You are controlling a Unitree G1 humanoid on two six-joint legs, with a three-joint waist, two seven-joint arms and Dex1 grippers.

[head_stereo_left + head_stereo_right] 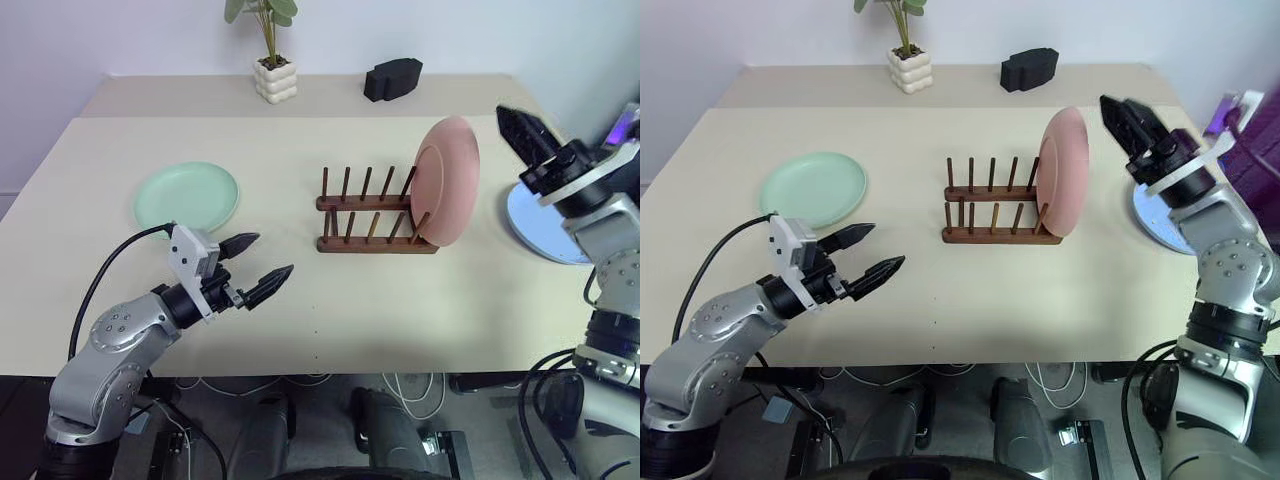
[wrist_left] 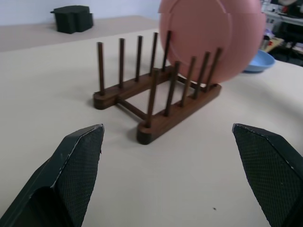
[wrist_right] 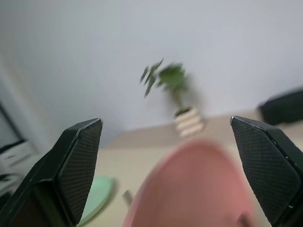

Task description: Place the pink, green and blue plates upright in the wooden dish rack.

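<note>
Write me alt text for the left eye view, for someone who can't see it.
A salmon pink round plate stands upright at the right end of a dark brown wooden dish rack on a beige table. A mint green plate lies flat at left, a sky blue plate at right; both black-fingered grippers, left and right, are open and empty.

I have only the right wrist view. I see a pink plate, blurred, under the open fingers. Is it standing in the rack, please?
Observer: Yes. The pink plate stands upright between the pegs at the right end of the wooden dish rack. The right end effector is apart from it.
Operator: Where is the blue plate?
Observer: The blue plate lies flat on the table, right of the rack, partly hidden by the right arm.
Operator: And the left end effector?
Observer: The left end effector is open and holds nothing. It is over the table's front part, near the green plate, which lies flat.
</note>
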